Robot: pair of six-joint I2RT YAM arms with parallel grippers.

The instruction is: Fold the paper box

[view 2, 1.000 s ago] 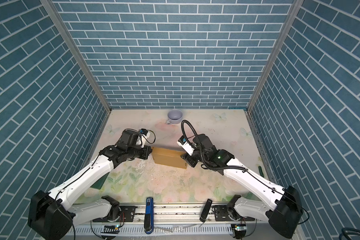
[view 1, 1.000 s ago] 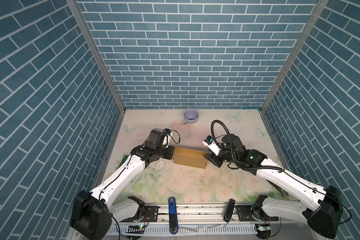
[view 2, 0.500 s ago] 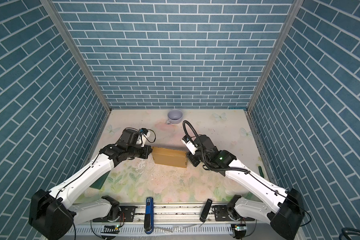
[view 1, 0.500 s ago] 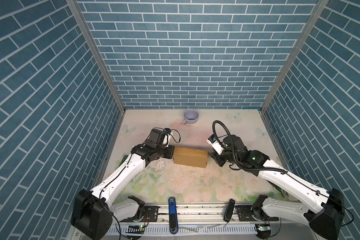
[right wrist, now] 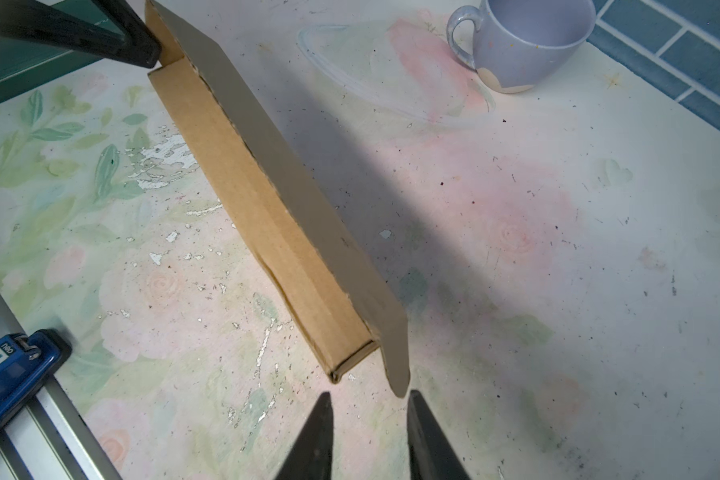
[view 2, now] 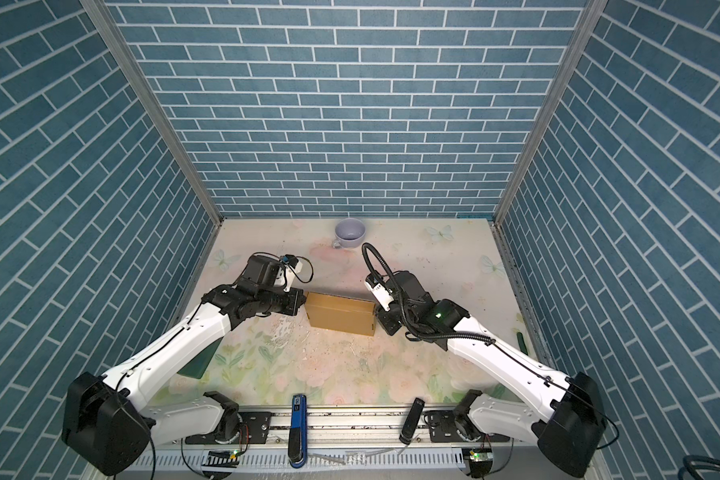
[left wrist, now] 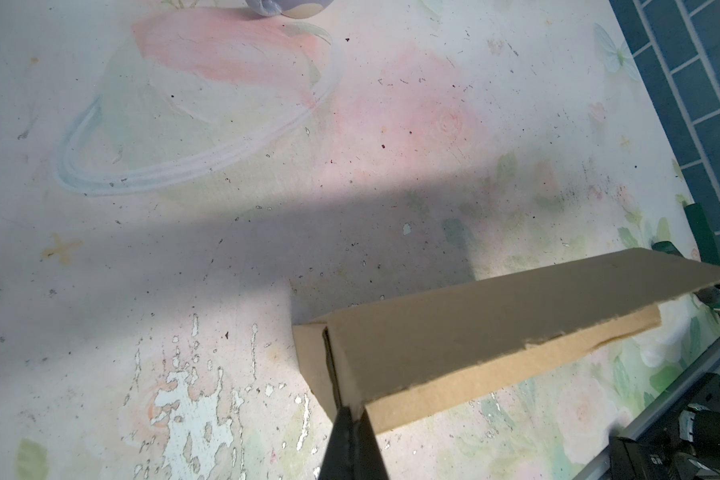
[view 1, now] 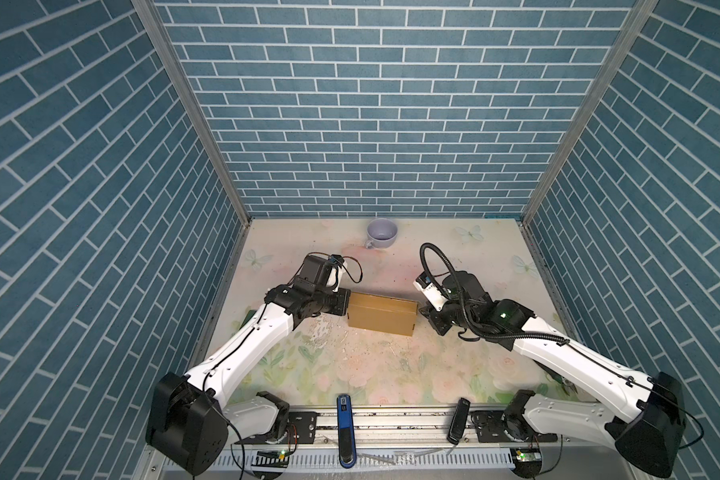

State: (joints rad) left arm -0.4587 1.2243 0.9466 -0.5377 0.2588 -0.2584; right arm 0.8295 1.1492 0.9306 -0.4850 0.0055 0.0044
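The paper box (view 1: pixel 381 318) (view 2: pixel 341 318) is a flat brown cardboard mailer held up above mid-table by my left gripper. Its lid stands slightly ajar above the body (right wrist: pixel 275 216). My left gripper (view 1: pixel 344 307) (view 2: pixel 300 305) is at the box's left end. In the left wrist view its fingers (left wrist: pixel 352 415) are shut on the box's corner edge (left wrist: pixel 454 353). My right gripper (view 1: pixel 425 313) (view 2: pixel 381 322) hovers just off the box's right end. It is open with nothing between its fingers (right wrist: pixel 370 395). The lid's side tab hangs close to one fingertip.
A lilac mug (view 1: pixel 381 235) (right wrist: pixel 524 41) stands at the back. A dark green board (view 2: pixel 198 361) lies under the left arm. A blue tool (view 1: pixel 345 432) and a black one (view 1: pixel 458 419) sit on the front rail.
My right gripper has drawn back to the right, off the box's end, and its jaws have narrowed. The box has hardly moved. The left gripper has stayed shut at the left end.
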